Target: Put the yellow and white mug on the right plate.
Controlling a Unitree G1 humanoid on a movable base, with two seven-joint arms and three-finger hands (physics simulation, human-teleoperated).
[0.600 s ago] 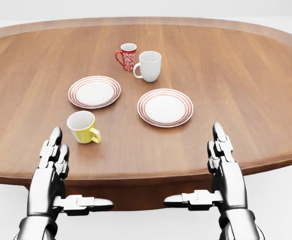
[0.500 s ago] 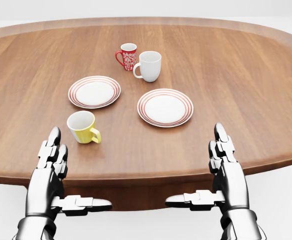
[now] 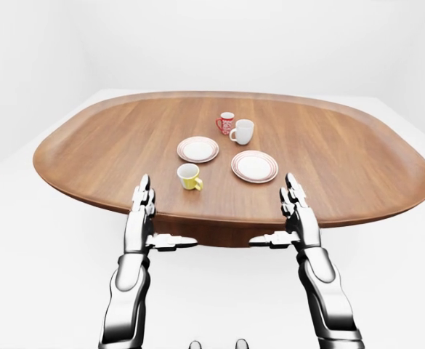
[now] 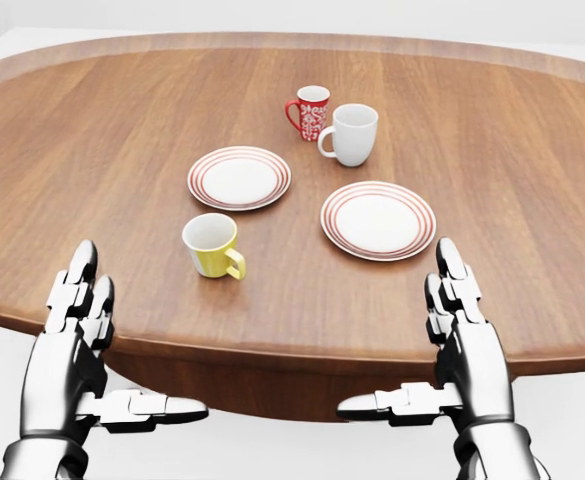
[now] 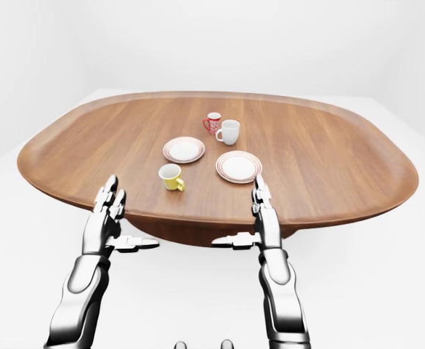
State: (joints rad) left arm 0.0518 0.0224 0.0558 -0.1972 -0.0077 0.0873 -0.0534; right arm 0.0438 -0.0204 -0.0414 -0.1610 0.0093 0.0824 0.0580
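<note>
Both robot hands, left [image 4: 72,330] and right [image 4: 457,325], hover at the near table [image 4: 92,150] edge, fingers spread, thumbs pointing inward, holding nothing; likely a ready pose ahead of a reach. Yellow mug [image 4: 213,245] stands upright just beyond the left robot hand, handle toward the viewer's lower right. Right plate [image 4: 378,220] lies bare, well apart from the mug. Farther: left plate [image 4: 239,178], then white mug [image 4: 352,133] and red mug [image 4: 310,110], close together.

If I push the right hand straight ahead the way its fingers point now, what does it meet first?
Probably the right plate: the right hand points up the head view over the table edge, almost in line with it. Height is unclear, so it may pass over.
</note>
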